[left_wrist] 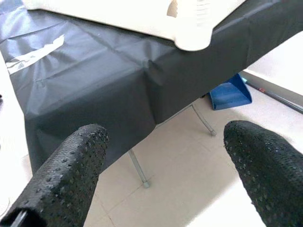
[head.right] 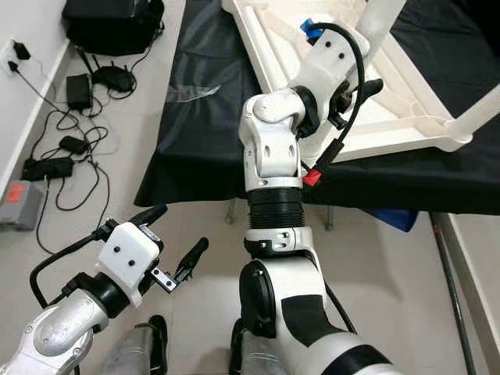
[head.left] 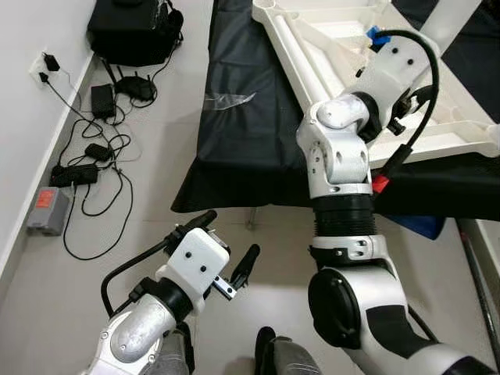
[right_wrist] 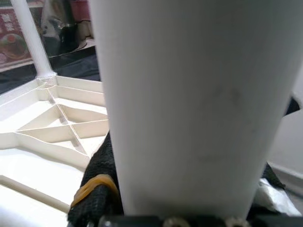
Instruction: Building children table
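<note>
Leg [right_wrist: 189,104] clamped in right claw [head.right: 355,92], over upturned tabletop [head.right: 406,117] on black-draped bench [head.right: 203,133]. Keep leg vertical, seat squarely into socket, press straight down. Left claw [head.left: 226,246] spread wide, holding nothing, high above floor.

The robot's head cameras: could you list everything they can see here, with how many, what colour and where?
Tabletop: one, white, upside down on the black cover, ribs showing.
Table legs: two at least, white, standing up from the tabletop.
Black cover: one, draped over a low metal-legged stand.
Clear wrapper: one, on the cover.
Black bag: one, on the floor by the wall.
Cables and adapters: several, black, on the floor.
Grey box: one, red label, by the wall.
Blue object: one, under the stand.
Left gripper: open, high over the floor.
Right gripper: around a table leg.
</note>
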Motion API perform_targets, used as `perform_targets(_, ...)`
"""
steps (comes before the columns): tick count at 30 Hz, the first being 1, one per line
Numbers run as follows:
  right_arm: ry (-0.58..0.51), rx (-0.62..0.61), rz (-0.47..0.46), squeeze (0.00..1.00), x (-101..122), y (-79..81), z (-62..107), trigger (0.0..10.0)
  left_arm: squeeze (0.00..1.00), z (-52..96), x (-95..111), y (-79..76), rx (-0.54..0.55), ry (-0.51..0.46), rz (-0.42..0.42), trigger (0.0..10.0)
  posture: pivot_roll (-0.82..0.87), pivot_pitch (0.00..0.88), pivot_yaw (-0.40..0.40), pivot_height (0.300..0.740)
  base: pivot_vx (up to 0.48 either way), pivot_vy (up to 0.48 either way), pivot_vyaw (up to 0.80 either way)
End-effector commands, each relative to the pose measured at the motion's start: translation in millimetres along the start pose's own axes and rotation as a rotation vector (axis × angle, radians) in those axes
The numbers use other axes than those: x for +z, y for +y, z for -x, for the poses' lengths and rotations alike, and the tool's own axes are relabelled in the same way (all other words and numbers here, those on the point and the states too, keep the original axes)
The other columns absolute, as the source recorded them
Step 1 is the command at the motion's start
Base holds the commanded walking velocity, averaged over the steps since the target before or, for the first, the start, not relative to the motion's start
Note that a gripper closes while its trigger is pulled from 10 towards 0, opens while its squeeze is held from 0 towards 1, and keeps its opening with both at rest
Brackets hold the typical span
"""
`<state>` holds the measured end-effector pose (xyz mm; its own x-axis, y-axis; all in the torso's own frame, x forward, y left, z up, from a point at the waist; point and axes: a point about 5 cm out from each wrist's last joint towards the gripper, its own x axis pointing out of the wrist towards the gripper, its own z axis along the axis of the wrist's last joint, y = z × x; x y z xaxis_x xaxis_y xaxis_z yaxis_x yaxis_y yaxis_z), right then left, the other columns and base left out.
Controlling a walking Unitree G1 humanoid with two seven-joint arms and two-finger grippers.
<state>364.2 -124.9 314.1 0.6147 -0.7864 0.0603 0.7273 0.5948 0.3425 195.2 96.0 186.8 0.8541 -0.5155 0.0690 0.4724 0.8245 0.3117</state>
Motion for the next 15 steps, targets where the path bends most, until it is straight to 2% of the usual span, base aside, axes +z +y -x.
perform_targets(1, 0.248, 0.022, 0.054, 0.00, -54, -12.5, -3.6, 10.0, 0.00, 1.9, -2, -3.1, -0.007, 0.012, 0.002, 10.0, 0.17, 0.323, -0.076, 0.740, 0.000, 0.000, 0.00)
perform_targets(3, 0.281, 0.036, 0.039, 0.00, -57, -14.5, -6.2, 10.0, 0.00, 1.9, -2, -2.9, -0.007, 0.013, 0.001, 10.0, 0.16, 0.322, -0.073, 0.740, 0.000, 0.000, 0.00)
perform_targets(5, 0.288, 0.043, 0.057, 0.00, -63, -23.7, -13.1, 10.0, 0.00, 1.4, -2, -3.1, -0.007, 0.010, 0.001, 10.0, 0.16, 0.318, -0.072, 0.740, 0.000, 0.000, 0.00)
perform_targets(10, 0.286, 0.045, 0.079, 0.00, -66, -27.7, -15.0, 10.0, 0.00, 1.0, -2, -3.0, -0.006, 0.008, 0.002, 10.0, 0.16, 0.317, -0.069, 0.740, 0.000, 0.000, 0.00)
perform_targets(15, 0.184, 0.187, 0.089, 0.00, -57, -19.4, -14.3, 10.0, 0.00, 0.7, -2, -3.0, -0.006, 0.006, 0.000, 10.0, 0.16, 0.314, -0.069, 0.740, 0.000, 0.000, 0.00)
